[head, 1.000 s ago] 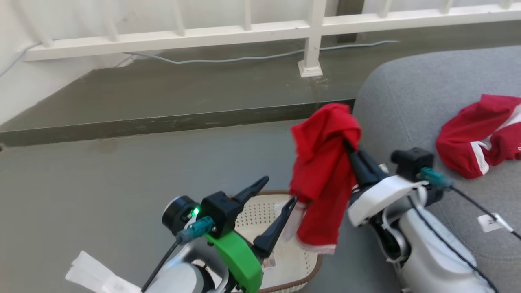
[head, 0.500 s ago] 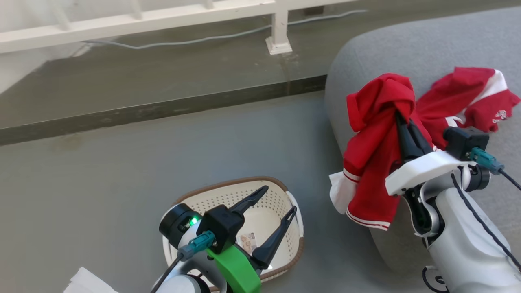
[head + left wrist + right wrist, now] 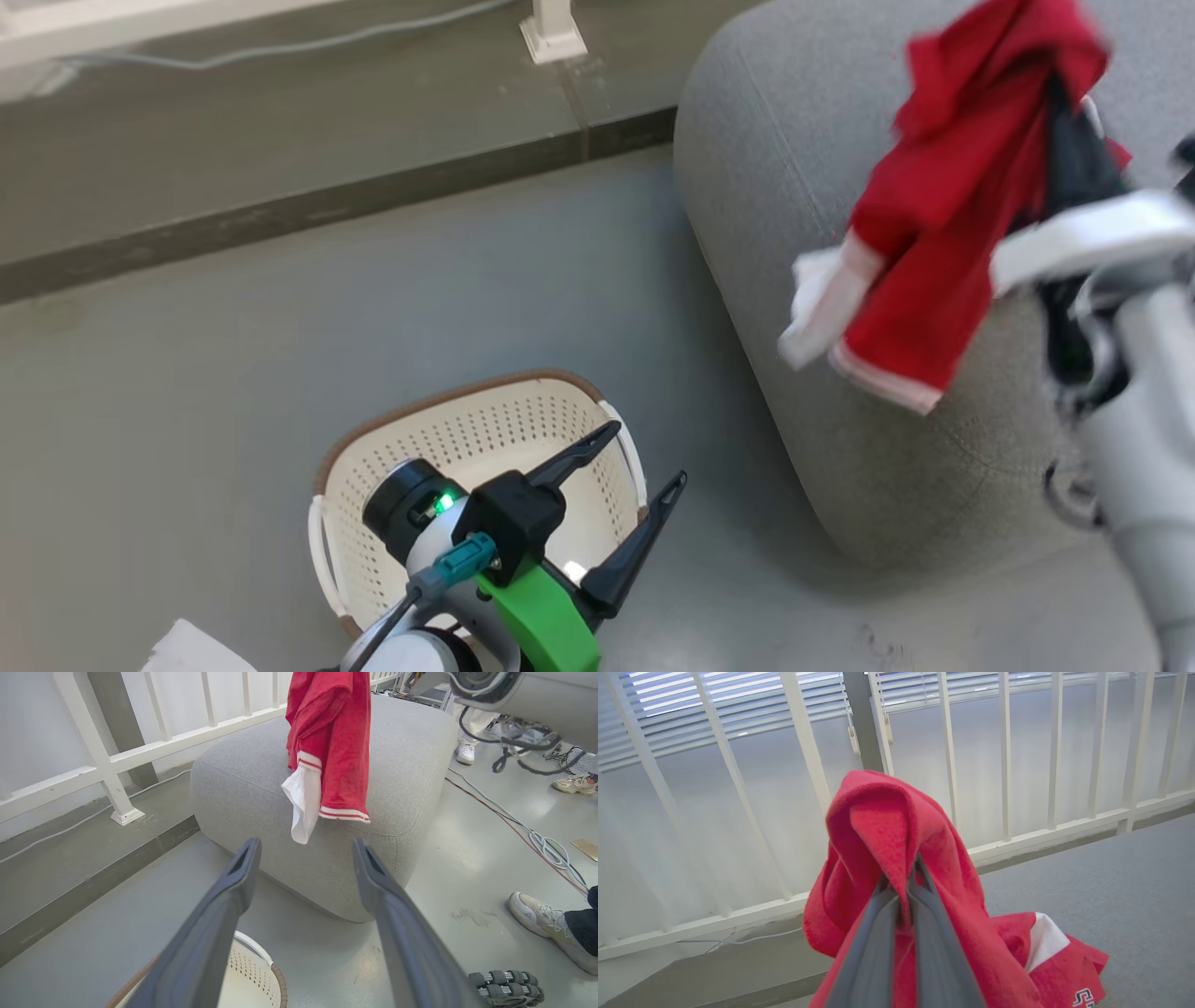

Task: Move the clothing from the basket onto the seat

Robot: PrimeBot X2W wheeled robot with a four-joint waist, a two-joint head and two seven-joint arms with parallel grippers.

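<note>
**Desk:** Where do you stand, starting closest to you?

**Operator:** Nearest is my left end effector (image 3: 649, 453), fingers spread wide with nothing between them, hovering just above the basket (image 3: 420, 467). The basket sits on the grey floor (image 3: 187, 373), near the seat (image 3: 775, 187). I see no red in the part of its inside that shows, though my own left arm covers some of the bottom.

**Desk:** And the right side?

**Operator:** My right end effector (image 3: 903, 886) is pinched shut on a red garment (image 3: 943, 187) with a white cuff and a striped hem. The garment hangs from the fingers over the seat, close to its near edge. I can't tell whether the hem touches the seat.

**Desk:** Anything already delivered?

**Operator:** Yes. Farther back, a second red garment (image 3: 1045, 947), with a white panel and small lettering, lies on the seat. Beyond it stands the white railing (image 3: 803, 765).

**Desk:** So what is left?

**Operator:** By my reckoning, we're nearly done. One piece is down and one is in the air over the seat. I'd carry that one a little further in, open the fingers and let it drop. Then I'd check the hidden bottom of the basket for leftovers.
</note>
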